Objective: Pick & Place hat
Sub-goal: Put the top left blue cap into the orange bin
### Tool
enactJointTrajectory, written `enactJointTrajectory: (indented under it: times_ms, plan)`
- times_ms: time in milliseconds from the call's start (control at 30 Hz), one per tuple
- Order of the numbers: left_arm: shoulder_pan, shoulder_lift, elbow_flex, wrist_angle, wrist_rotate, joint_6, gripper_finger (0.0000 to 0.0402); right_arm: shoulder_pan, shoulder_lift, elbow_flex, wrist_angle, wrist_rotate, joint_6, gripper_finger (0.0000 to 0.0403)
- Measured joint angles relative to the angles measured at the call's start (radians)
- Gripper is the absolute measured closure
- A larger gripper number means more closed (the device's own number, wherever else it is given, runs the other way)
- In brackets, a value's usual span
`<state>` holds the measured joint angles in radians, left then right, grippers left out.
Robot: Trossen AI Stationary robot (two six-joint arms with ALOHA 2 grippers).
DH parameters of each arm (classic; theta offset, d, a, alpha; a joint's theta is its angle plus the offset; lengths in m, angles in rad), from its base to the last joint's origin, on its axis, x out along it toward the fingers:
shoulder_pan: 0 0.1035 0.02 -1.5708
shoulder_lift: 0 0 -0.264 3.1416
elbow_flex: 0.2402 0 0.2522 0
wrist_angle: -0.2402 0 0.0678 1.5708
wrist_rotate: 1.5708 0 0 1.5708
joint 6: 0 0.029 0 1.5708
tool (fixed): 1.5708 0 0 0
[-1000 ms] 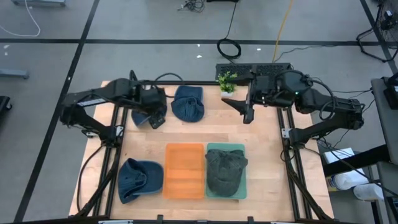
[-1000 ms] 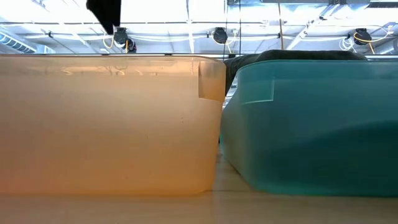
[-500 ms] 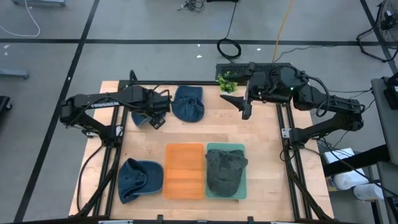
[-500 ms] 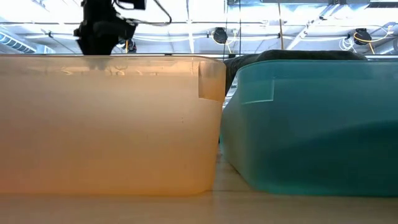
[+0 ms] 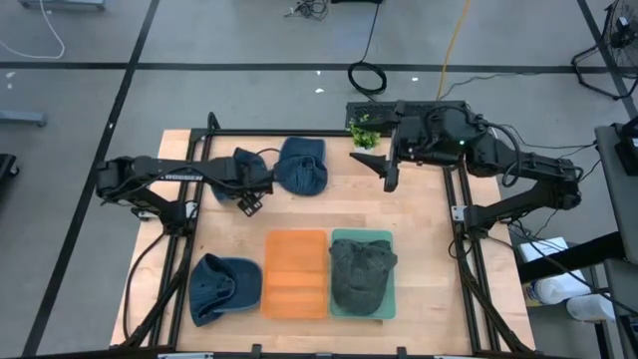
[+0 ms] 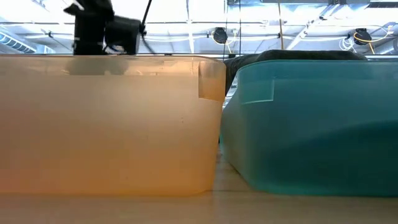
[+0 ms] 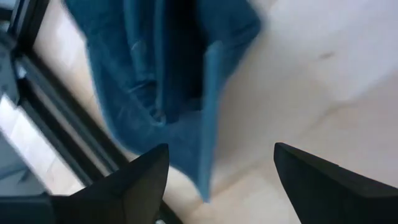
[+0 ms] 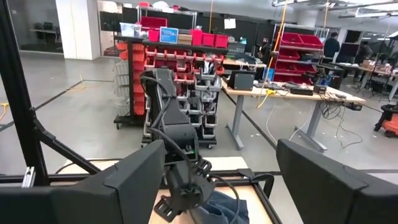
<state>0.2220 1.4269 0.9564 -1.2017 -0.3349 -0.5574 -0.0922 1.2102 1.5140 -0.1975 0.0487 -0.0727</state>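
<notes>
My left gripper (image 5: 249, 199) is low over the table (image 5: 419, 239) at the far left part, and its fingers (image 7: 134, 186) stand apart with nothing between them. Just in front of them lies a blue hat (image 7: 168, 81), crumpled on the wood next to the black frame rail (image 7: 56, 124); in the high view this hat (image 5: 231, 172) is mostly under my arm, so I cannot say if a finger touches it. A 2nd blue hat (image 5: 302, 166) lies just beside, toward the middle. A 3rd blue hat (image 5: 221, 287) is at the near left corner, next to the orange bin (image 5: 295, 273). The green bin (image 5: 383, 299) holds a dark grey hat (image 5: 360, 271). My right gripper (image 5: 389, 178) hangs at the far right side, fingers (image 8: 124, 180) open and empty, approx. beside a small plant (image 5: 364, 131).
</notes>
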Motion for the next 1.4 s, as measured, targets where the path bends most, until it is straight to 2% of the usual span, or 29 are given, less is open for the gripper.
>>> enactJointTrajectory:
  times_ms: [100, 267, 467, 633, 933, 1200, 1300, 1400]
  plan:
    - [0.039, 0.0, -0.063, 0.029, -0.016, -0.002, 0.0107, 0.003, 0.007, 0.0, 0.003, 0.0, 0.001, 0.0108]
    - [0.096, 0.0, -0.143, 0.126, 0.027, 0.059, 0.0108, 0.003, 0.021, 0.0, 0.005, 0.0, 0.008, 0.0108]
    - [0.129, 0.0, -0.164, 0.164, 0.047, 0.103, 0.0116, 0.003, 0.025, 0.0, 0.037, 0.001, 0.007, 0.0108]
    - [0.145, 0.0, -0.164, 0.161, 0.047, 0.12, 0.0179, 0.003, 0.025, 0.0, 0.089, 0.001, 0.0, 0.0108]
    - [0.173, 0.0, -0.164, 0.161, 0.102, 0.156, 0.0381, 0.004, 0.024, -0.011, 0.112, -0.001, -0.001, 0.0108]
    - [0.165, -0.012, -0.155, 0.152, 0.125, 0.197, 0.0392, 0.003, 0.025, -0.033, 0.12, 0.001, 0.0, 0.0108]
    - [0.156, -0.029, -0.123, 0.135, 0.168, 0.226, 0.0392, 0.003, 0.025, -0.034, 0.12, 0.001, 0.0, 0.0108]
    - [0.142, -0.053, -0.071, 0.078, 0.158, 0.233, 0.0392, 0.003, 0.022, -0.034, 0.123, 0.001, 0.0, 0.0108]
